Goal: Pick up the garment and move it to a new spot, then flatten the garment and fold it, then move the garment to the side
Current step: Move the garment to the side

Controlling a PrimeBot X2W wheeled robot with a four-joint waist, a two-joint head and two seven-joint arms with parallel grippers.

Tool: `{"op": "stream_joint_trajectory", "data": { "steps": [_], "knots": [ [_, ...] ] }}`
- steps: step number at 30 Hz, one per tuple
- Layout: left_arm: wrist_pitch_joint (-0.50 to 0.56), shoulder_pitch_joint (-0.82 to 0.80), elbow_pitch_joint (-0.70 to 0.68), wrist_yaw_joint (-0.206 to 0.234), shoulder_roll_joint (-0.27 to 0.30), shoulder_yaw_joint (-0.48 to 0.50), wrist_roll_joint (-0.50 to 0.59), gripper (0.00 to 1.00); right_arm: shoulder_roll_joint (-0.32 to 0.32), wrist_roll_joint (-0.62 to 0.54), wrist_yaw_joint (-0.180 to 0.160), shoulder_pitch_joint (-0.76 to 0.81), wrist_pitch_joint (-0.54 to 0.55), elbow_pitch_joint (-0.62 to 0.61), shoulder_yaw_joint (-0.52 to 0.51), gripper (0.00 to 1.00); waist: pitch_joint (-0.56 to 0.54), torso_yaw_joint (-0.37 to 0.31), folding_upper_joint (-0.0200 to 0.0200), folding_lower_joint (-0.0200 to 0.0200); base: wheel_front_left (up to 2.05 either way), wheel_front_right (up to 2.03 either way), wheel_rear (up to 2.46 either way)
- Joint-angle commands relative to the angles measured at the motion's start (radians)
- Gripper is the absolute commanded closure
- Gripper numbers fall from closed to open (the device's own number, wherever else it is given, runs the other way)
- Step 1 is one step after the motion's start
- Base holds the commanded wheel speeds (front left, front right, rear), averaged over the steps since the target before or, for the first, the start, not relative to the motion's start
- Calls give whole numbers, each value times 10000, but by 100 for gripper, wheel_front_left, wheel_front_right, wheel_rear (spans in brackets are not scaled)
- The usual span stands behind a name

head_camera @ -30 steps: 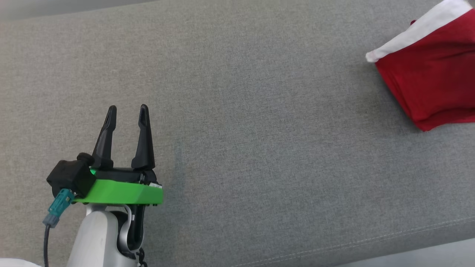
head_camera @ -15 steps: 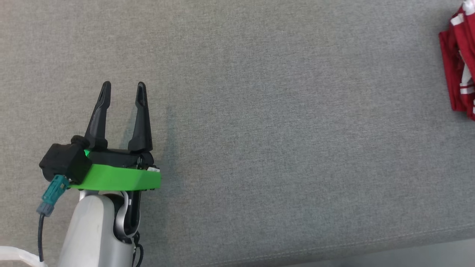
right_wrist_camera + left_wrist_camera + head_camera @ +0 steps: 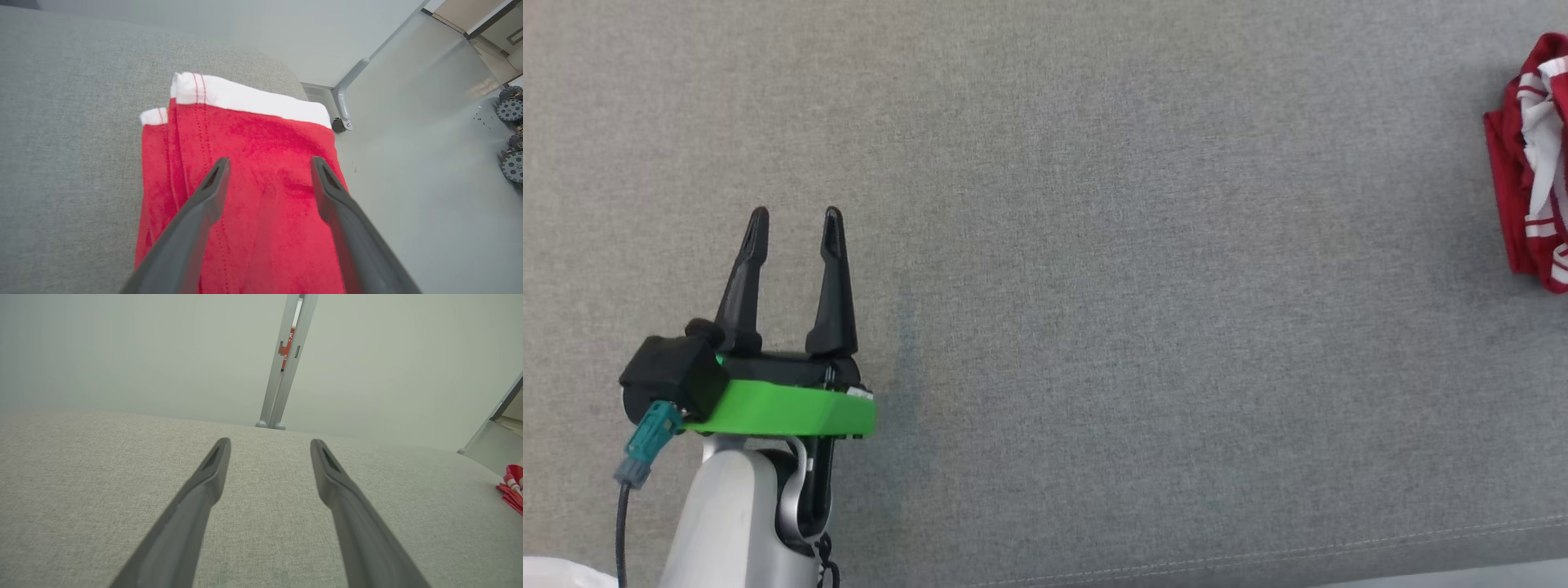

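Garment (image 3: 261, 134) beneath right claw (image 3: 267, 161) (jaws apart).

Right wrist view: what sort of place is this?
Probably a robotics lab or test room: a grey upholstered surface, a castered metal frame leg on bare pale floor, and small grey wheels at the edge.

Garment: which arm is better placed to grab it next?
Right, probably. The right gripper hangs open just over the garment, its fingers spread above the red cloth. The left gripper, also open, sits far across the grey cushion from the garment.
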Motion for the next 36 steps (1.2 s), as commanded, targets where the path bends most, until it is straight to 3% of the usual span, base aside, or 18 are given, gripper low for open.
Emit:
{"op": "stream_joint_trajectory", "data": {
  "steps": [1, 5, 11, 17, 25, 36],
  "knots": [
    [5, 246, 106, -28, 15, 52, -45, 0, 289, 153, -23, 463, -390, -344, -70, 0, -1013, -22, 0, -1, 0, 0, 0],
    [3, 651, 540, -28, 2, 295, 42, 0, 1445, 756, -26, 1749, -1736, -1862, -247, 0, -1897, 14, 0, -1, 0, 0, 0],
    [3, 1247, 969, -28, -17, 748, 224, 0, 2224, 1163, -21, 3861, -2698, -4128, 215, 0, -2780, 107, 0, -1, 0, 0, 0],
    [3, 1739, 1439, 11, -27, 1029, 384, 0, 2903, 978, -23, 5269, -3257, -5218, 597, 0, -3356, 137, 0, -1, 0, 0, 0],
    [3, 2252, 1798, 85, -27, 973, 180, 0, 3752, 984, -21, 6237, -4244, -4593, 838, 0, -3950, 135, 0, -1, 0, 0, 0],
    [3, 2508, 1842, 144, -27, 719, 113, 0, 3934, 1269, -21, 6091, -4733, -3124, 1245, 0, -4264, 221, 0, -1, 0, 0, 0]
  ]
}}
